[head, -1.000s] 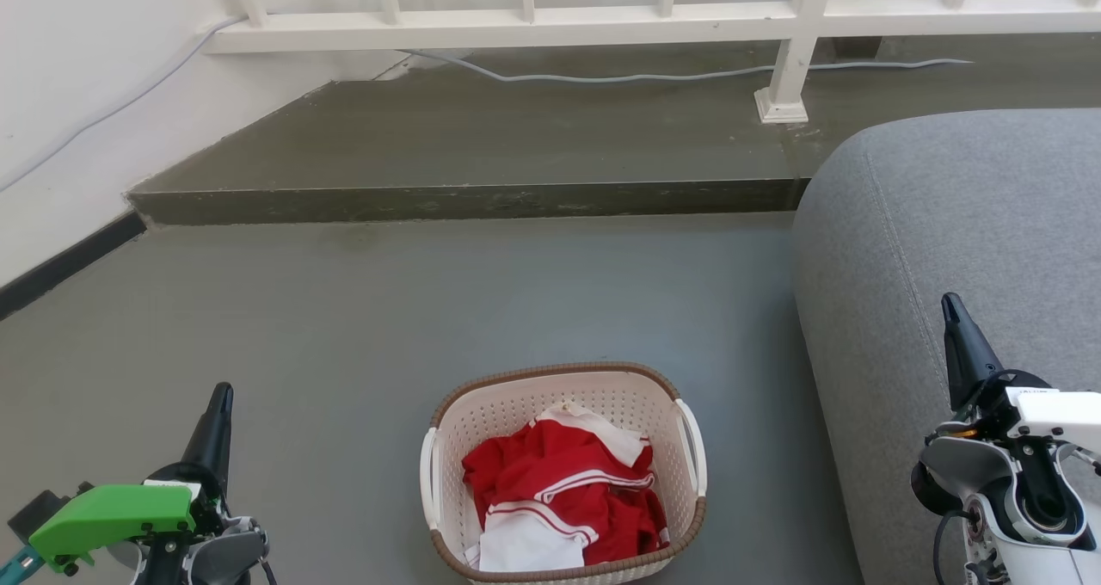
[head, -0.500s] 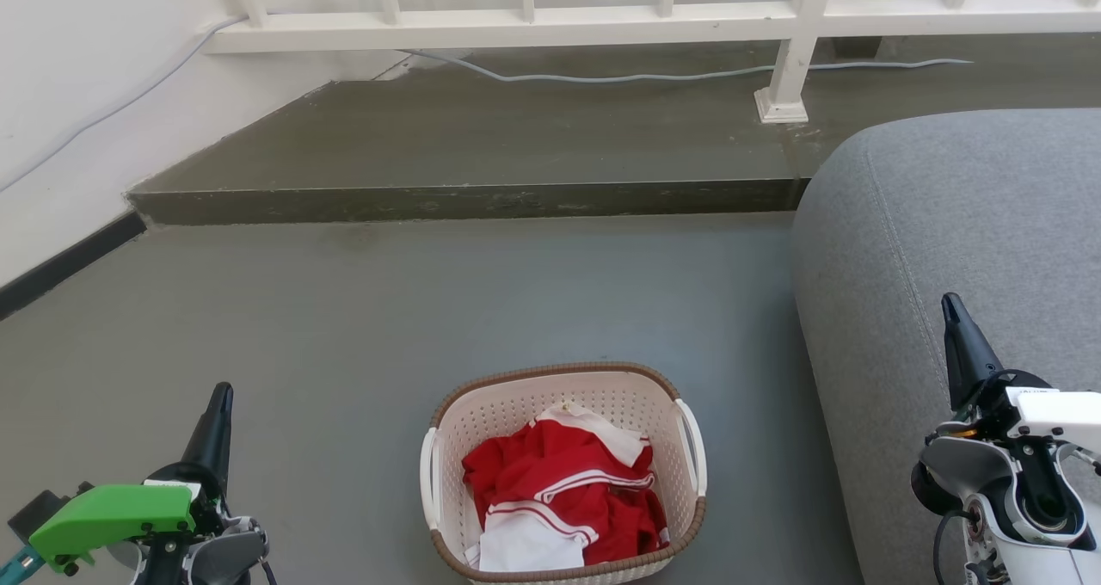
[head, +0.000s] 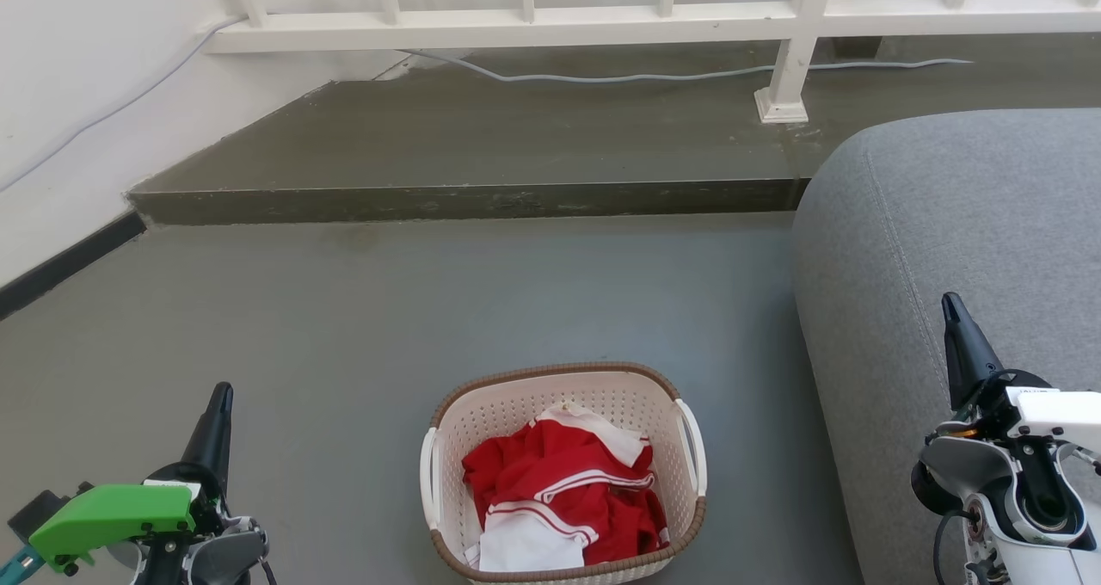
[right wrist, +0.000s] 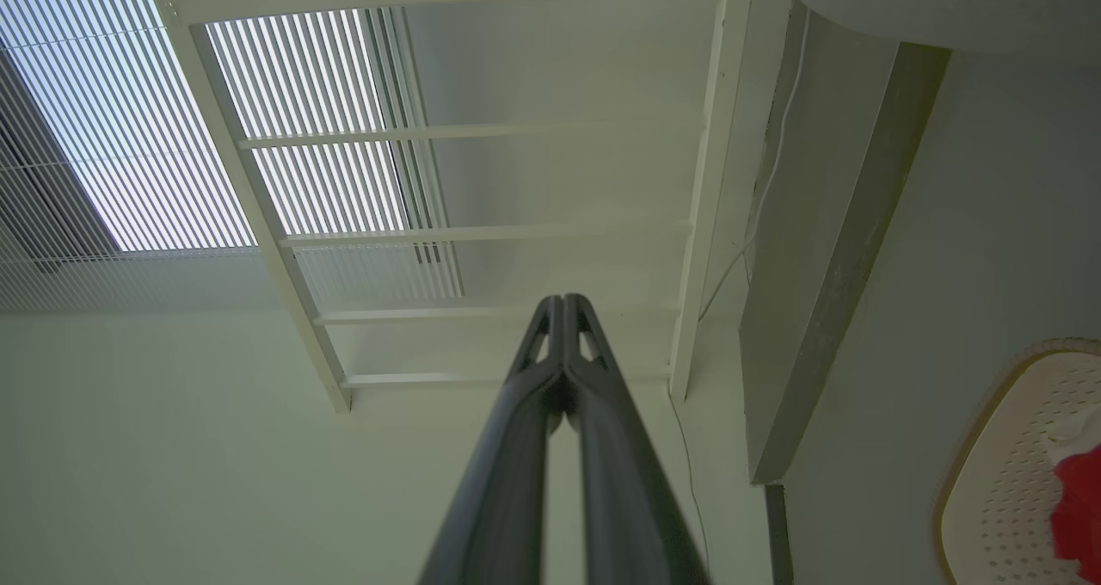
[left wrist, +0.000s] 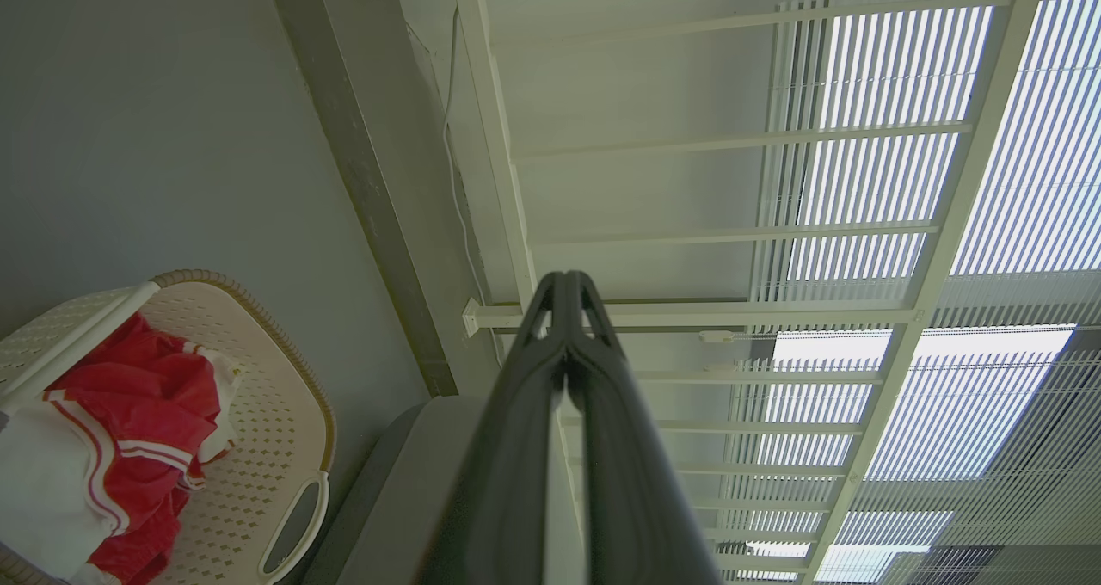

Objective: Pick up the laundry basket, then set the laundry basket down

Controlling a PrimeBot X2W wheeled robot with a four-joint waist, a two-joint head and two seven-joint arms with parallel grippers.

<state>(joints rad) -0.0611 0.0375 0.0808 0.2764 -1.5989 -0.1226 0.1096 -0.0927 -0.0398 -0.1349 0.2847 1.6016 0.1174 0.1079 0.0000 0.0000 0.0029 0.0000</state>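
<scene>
Dark left claw, green wrist mount

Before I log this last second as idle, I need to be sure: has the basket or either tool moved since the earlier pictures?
Nothing visibly changed. The laundry basket rests on the floor as before, with the left tool and the right tool both shut, empty and apart from it.

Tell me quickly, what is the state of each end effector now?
Left end effector: closed, holding nothing.
Right end effector: closed, holding nothing.
</scene>
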